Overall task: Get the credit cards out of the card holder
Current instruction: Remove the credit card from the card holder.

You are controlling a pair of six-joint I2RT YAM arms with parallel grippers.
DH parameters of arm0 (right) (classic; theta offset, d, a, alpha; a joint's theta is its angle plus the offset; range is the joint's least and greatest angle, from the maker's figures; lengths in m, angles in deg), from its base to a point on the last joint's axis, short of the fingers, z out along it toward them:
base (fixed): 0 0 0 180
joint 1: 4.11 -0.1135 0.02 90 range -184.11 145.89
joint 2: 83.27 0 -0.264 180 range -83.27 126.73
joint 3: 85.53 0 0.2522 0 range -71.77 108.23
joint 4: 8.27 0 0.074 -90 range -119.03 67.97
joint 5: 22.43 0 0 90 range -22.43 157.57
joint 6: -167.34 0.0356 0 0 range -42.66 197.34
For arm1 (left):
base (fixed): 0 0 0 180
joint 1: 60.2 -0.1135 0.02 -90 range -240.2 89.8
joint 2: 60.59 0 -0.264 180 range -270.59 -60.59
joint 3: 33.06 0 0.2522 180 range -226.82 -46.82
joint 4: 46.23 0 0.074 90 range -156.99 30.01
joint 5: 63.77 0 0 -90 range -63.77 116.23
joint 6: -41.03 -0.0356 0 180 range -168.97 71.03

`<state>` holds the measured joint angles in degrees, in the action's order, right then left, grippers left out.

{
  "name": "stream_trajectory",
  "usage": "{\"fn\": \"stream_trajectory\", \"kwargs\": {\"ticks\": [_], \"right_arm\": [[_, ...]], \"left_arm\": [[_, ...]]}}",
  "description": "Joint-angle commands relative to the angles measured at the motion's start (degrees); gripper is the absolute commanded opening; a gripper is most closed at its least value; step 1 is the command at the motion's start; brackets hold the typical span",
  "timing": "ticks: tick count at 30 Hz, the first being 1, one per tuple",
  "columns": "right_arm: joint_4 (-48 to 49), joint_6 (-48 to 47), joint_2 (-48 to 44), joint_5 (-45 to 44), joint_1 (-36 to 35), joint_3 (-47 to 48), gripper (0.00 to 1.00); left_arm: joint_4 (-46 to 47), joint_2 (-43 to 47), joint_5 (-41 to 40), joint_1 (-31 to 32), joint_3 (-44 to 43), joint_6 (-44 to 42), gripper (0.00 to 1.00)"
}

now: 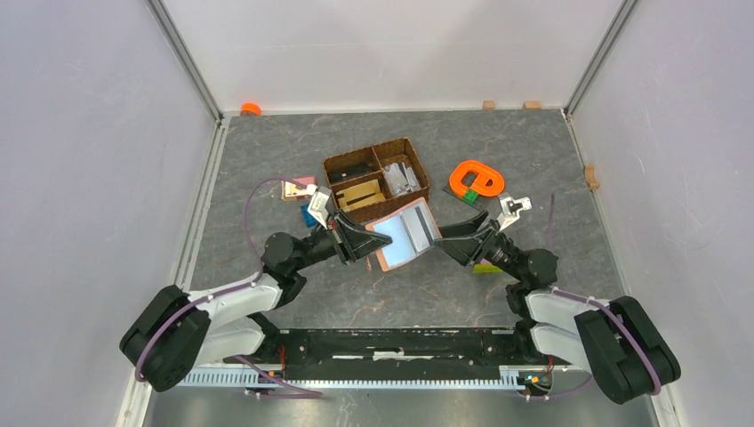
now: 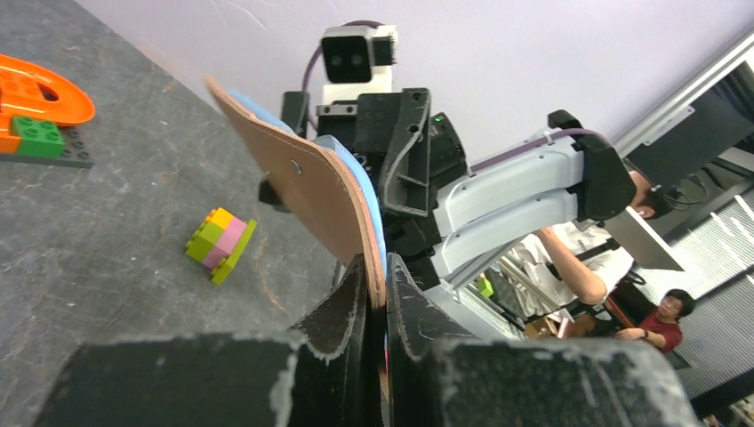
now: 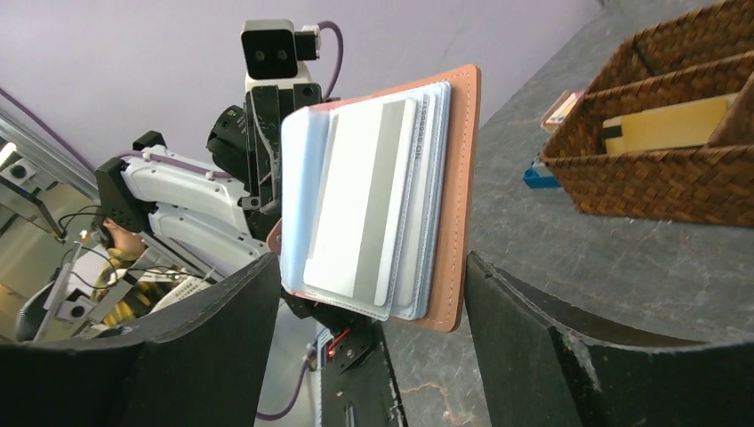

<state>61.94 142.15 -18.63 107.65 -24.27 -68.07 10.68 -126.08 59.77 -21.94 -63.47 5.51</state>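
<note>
While left-clamped, card holder (image 3: pixel 458 205) between right end effector's (image 3: pixel 372 276) jaws.

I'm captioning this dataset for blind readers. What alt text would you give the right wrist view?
An open reddish-brown card holder, pale credit cards in its clear sleeves, stands upright in front of the open right tool, held up by the left tool. A woven basket sits on the grey table at right.

- Left wrist cam: you get only the wallet (image 2: pixel 311 191) back; its bottom edge is hidden btw left gripper (image 2: pixel 378 289) fingers.
- Right wrist cam: basket (image 3: pixel 662 182) cut off at right edge.
- Top cam: cards (image 1: pixel 402 236) too small to count.
</note>
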Motion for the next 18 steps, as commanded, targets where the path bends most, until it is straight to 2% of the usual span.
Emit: {"fn": "stream_trajectory", "kwargs": {"ticks": [1,6,13,18], "right_arm": [[2.1,-3.9,-3.0,-0.6,0.6,-0.5,0.78],[-6.9,-9.1,-7.3,-2.9,1.3,-0.5,0.76],[-35.7,-22.6,-13.0,-14.3,1.4,2.8,0.7],[-43.2,-25.3,-10.1,-17.5,1.4,4.7,0.7]], "left_arm": [[-7.6,2.6,-5.2,0.2,-0.9,-6.4,0.02],[-13.5,2.1,-6.9,0.2,-2.5,-7.6,0.02],[-23.7,-2.0,-9.2,0.2,-6.6,-9.6,0.02],[-29.7,-9.4,-7.6,0.5,-11.6,-9.8,0.02]]}}
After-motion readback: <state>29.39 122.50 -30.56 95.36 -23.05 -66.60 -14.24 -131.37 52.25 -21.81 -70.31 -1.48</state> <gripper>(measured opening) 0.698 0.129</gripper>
